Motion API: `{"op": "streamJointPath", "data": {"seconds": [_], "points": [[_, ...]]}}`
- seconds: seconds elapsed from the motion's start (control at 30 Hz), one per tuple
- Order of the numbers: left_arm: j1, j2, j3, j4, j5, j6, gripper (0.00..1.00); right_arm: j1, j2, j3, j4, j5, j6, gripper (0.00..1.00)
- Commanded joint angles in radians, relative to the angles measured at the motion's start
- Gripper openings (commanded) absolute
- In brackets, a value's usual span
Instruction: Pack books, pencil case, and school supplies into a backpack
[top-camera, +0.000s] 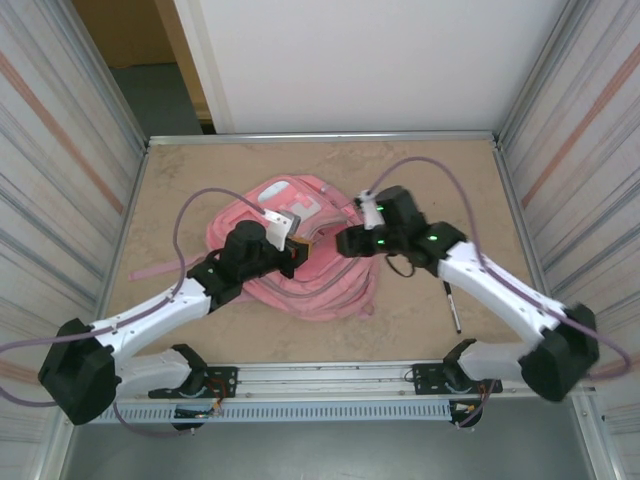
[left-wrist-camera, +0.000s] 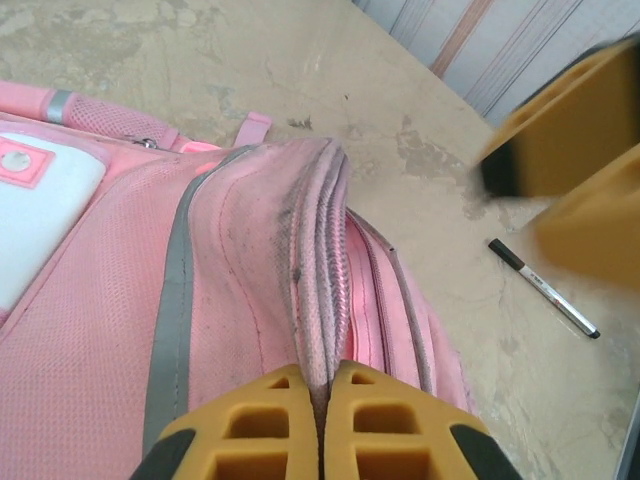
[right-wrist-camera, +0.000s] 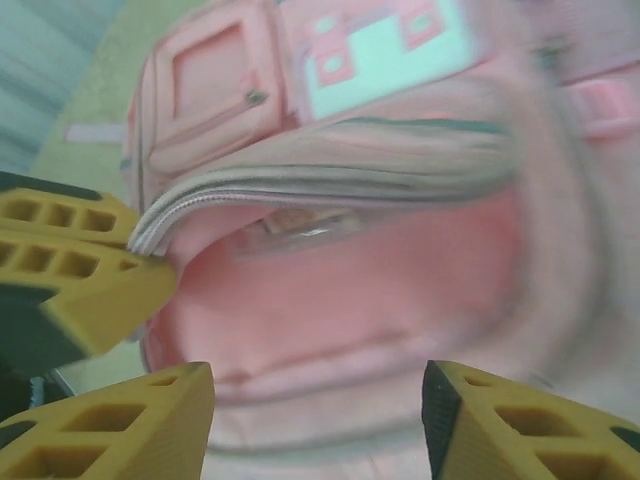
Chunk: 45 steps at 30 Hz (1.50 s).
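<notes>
Lab cell, panelled walls, aluminium rail

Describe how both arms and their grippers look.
Both the left arm and right arm have white shell links with black joints and bases, each trailing a mauve-grey cable. Small green lights glow on the right arm. The left gripper and right gripper carry orange-yellow fingers with hollow cells.

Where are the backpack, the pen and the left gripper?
backpack (top-camera: 320, 292): top view, on its pink lower panel.
pen (left-wrist-camera: 544, 288): left wrist view, middle of its shaft.
left gripper (left-wrist-camera: 322, 380): left wrist view, between its yellow fingertips, pinching the backpack's zipper edge.
</notes>
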Motion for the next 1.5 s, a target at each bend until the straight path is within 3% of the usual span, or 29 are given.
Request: {"op": "streamJointPath", "data": {"seconds": [0.0, 0.1, 0.17, 0.3, 0.43, 0.6, 0.87, 1.03, 1.13, 1.27, 1.43, 1.47], "points": [[-0.012, 0.051, 0.03, 0.086, -0.032, 0.025, 0.0, -0.153, -0.128, -0.046, -0.241, 0.012, 0.032, 0.66], [-0.07, 0.115, 0.087, 0.045, -0.057, 0.083, 0.0, -0.282, -0.234, -0.098, -0.29, 0.224, 0.1, 0.86], [-0.117, 0.152, 0.119, 0.037, -0.088, 0.116, 0.0, -0.364, -0.267, -0.145, -0.303, 0.312, 0.168, 0.91], [-0.163, 0.221, 0.15, 0.045, -0.067, 0.117, 0.0, -0.563, -0.252, -0.26, -0.297, 0.284, 0.256, 0.93], [-0.165, 0.236, 0.147, 0.038, -0.036, 0.1, 0.0, -0.698, -0.146, -0.35, -0.336, 0.229, 0.331, 0.94], [-0.164, 0.186, 0.121, 0.015, -0.076, 0.127, 0.0, -0.715, -0.015, -0.408, -0.259, 0.213, 0.274, 0.78], [-0.147, 0.097, 0.089, -0.001, -0.117, 0.154, 0.0, -0.682, 0.091, -0.461, -0.17, 0.16, 0.35, 0.56], [-0.136, 0.088, 0.076, -0.007, -0.112, 0.143, 0.0, -0.65, 0.145, -0.445, -0.162, 0.139, 0.342, 0.49], [-0.135, 0.084, 0.062, 0.0, -0.114, 0.134, 0.0, -0.648, 0.183, -0.432, -0.158, 0.087, 0.338, 0.35], [-0.132, 0.059, 0.054, -0.021, -0.126, 0.129, 0.0, -0.619, 0.207, -0.41, -0.151, 0.057, 0.351, 0.18], [-0.116, -0.005, 0.044, -0.068, -0.168, 0.122, 0.0, -0.551, 0.184, -0.385, -0.153, 0.048, 0.397, 0.13], [-0.109, -0.017, 0.04, -0.073, -0.174, 0.113, 0.0, -0.536, 0.172, -0.382, -0.15, 0.037, 0.409, 0.08]]}}
